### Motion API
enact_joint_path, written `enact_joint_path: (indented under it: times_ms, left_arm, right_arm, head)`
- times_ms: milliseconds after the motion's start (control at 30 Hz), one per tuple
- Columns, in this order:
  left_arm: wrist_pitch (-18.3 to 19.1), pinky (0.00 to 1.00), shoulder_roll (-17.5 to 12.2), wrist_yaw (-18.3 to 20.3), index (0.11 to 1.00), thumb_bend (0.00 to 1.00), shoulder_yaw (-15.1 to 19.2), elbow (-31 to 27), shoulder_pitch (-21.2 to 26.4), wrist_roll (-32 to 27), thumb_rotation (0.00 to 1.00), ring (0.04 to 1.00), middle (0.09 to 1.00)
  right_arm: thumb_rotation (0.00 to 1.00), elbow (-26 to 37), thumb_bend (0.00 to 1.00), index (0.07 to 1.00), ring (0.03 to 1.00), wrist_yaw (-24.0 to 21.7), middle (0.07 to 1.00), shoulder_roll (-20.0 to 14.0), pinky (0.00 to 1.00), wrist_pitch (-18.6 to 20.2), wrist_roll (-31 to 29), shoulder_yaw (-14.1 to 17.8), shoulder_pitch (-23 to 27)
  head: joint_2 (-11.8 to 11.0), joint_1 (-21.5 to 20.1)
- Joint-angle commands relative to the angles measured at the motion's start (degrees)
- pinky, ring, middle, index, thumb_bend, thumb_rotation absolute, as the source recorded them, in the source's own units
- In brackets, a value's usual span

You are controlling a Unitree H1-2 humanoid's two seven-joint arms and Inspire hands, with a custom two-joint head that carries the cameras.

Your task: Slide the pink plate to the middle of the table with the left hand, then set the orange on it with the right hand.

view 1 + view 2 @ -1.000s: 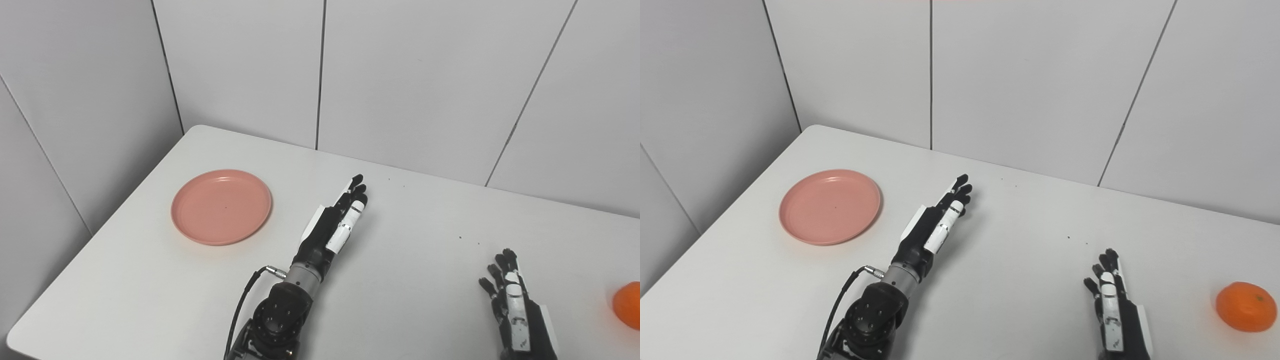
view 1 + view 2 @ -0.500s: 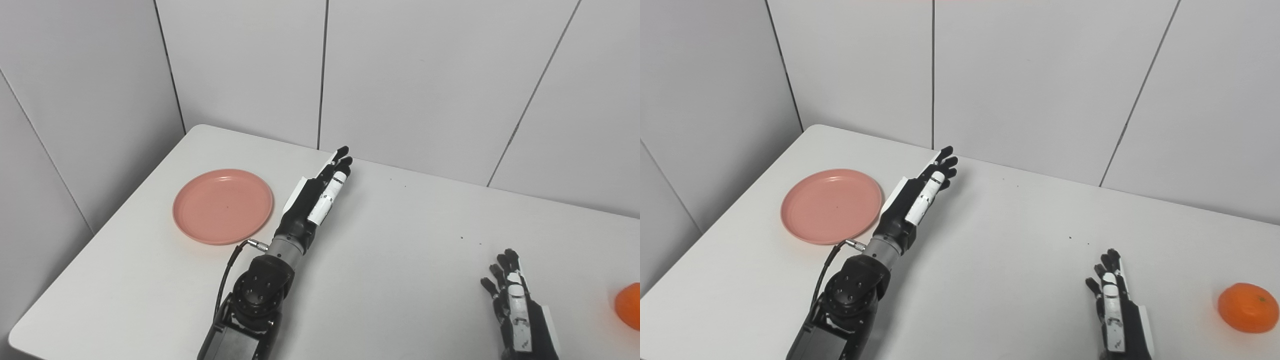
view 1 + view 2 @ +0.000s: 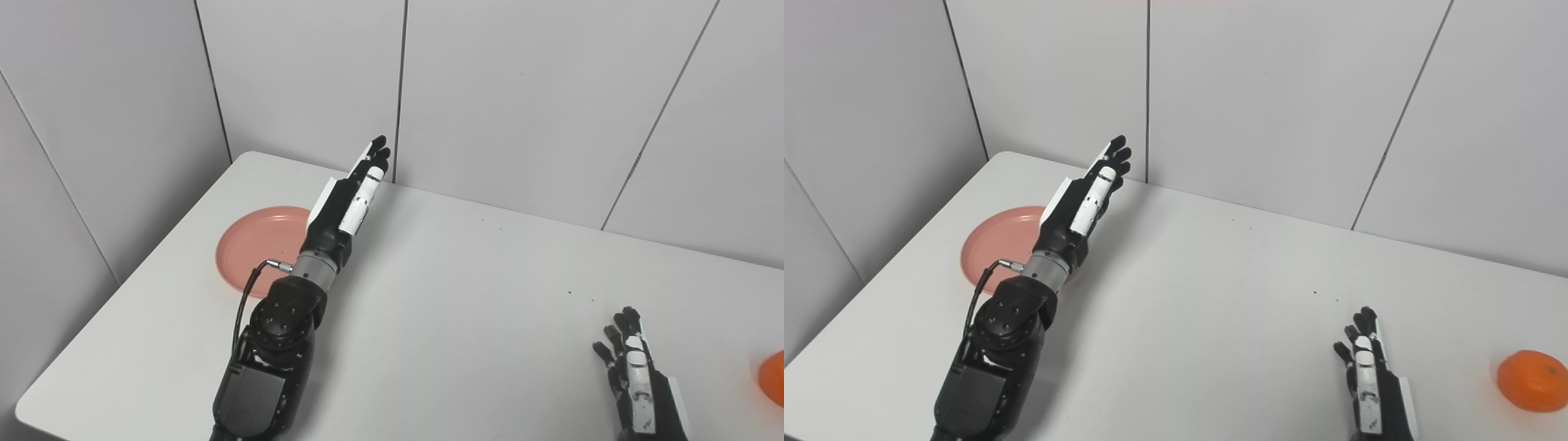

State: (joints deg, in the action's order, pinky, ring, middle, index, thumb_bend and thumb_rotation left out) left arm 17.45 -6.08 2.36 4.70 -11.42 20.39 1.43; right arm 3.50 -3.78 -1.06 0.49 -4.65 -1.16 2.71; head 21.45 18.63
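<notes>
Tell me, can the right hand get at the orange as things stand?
Probably yes. The orange sits alone on the table just to the outer side of the right hand, which is open and holds nothing. Nothing lies between them.

You are looking down at a white table [image 3: 465, 294] with a smooth matte top and rounded corners. Its far left corner sits close to where two walls meet. The back wall [image 3: 520, 92] is made of pale grey panels, split by thin dark vertical seams that lean slightly in this view. A side wall [image 3: 104, 122] of the same grey panels runs along your left, just beside the table's left edge. A few tiny dark specks [image 3: 569, 293] dot the tabletop toward the right. The light is soft and even, with only faint shadows on the white surface.
</notes>
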Motion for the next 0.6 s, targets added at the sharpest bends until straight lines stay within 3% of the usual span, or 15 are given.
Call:
enact_joint_path:
  times_ms: [0, 133, 300, 567]
  left_arm:
    - [-0.68, 1.00, -1.29, 0.07, 0.968, 0.41, 0.74, -1.73, 2.46, -1.02, 1.00, 0.972, 0.977]
    - [-1.28, 0.99, -2.79, -0.24, 0.962, 0.42, 2.97, -1.50, 2.04, -2.51, 1.00, 0.963, 0.975]
    - [0.75, 0.98, -4.17, -0.40, 0.959, 0.46, 5.09, -2.21, 1.83, -3.55, 1.00, 0.964, 0.974]
    - [0.88, 0.99, -6.35, -0.25, 0.979, 0.37, 7.60, -2.80, 1.67, -3.96, 1.00, 0.966, 0.982]
  right_arm:
    - [1.00, 0.06, 0.15, 0.994, 0.986, -0.42, 0.990, -0.14, 1.00, -1.54, -0.61, 0.36, 0.62]
    - [1.00, 0.00, 0.15, 0.995, 0.986, -0.67, 0.989, -0.38, 1.00, -1.59, -0.91, 0.42, 0.57]
    - [1.00, 0.75, 0.15, 1.000, 0.993, -0.63, 0.997, -0.57, 1.00, -0.52, -0.81, 0.25, 0.35]
    - [1.00, 0.98, 0.13, 1.000, 0.996, -0.66, 0.995, -0.58, 1.00, -0.76, -1.31, 0.34, 0.07]
  head:
    - [0.04, 0.10]
    - [-0.02, 0.45]
    - [-0.39, 1.18]
    - [-0.56, 1.30]
